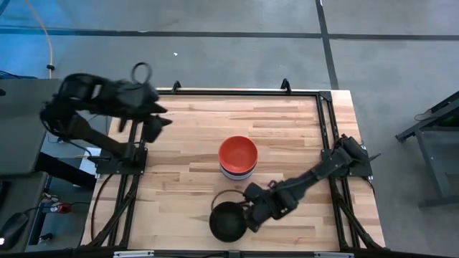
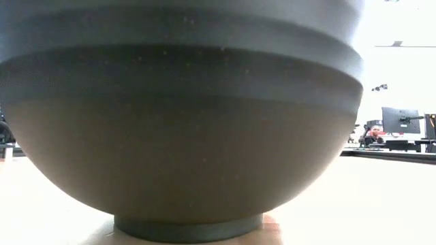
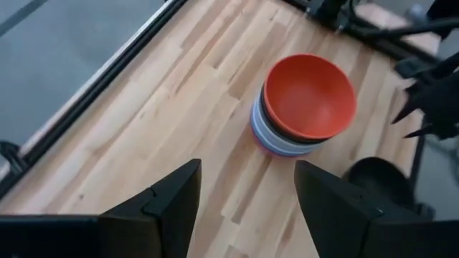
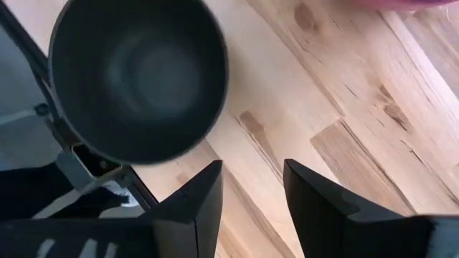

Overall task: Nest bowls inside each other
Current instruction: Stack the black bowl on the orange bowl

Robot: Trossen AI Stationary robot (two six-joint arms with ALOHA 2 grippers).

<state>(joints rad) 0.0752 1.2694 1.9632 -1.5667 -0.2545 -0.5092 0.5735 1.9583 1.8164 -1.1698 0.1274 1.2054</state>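
wooden counter (image 1: 186,136) carries a nested stack (image 1: 237,170), red bowl (image 1: 237,152) on top, mid-counter. one black bowl (image 1: 228,221) left at the near edge. my right gripper (image 1: 252,217) beside it, jaws released, empty; left gripper (image 1: 159,115) moving, raised, jaws released.

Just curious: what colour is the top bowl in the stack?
Red top bowl; left wrist view shows it best.

Wooden table on a grey floor, office clutter behind

The pale butcher-block table (image 1: 186,143) has a black metal frame (image 1: 326,129) along its edges. Around it lies a grey floor (image 1: 237,57) with dark seam lines. Beyond the table's far edge, monitors (image 2: 400,120) stand on a desk (image 2: 388,154).
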